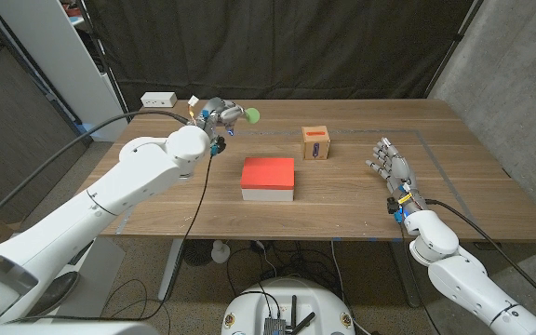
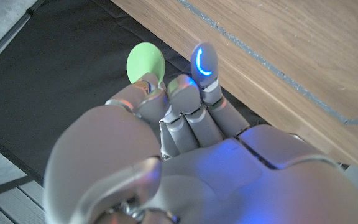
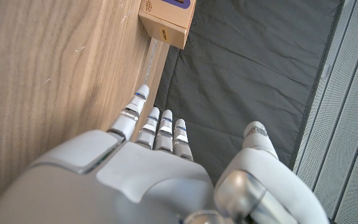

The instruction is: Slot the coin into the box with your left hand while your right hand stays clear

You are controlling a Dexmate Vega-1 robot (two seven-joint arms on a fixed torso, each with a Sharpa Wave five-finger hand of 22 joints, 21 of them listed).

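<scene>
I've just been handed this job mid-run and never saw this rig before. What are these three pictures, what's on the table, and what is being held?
This is a robot with two arms, each ending in a five-finger hand, standing at a wooden table. The wide picture looks down from its head; the other two come from cameras on each wrist, looking along the palm of that hand, and are turned around.

On the table are a flat box with a red top and a small cardboard box bearing a red label. A white box sits at the far left corner.

The left hand is raised over the table's far left and pinches a green coin, also seen in the left wrist view. The right hand holds nothing, fingers apart, at the right.
</scene>
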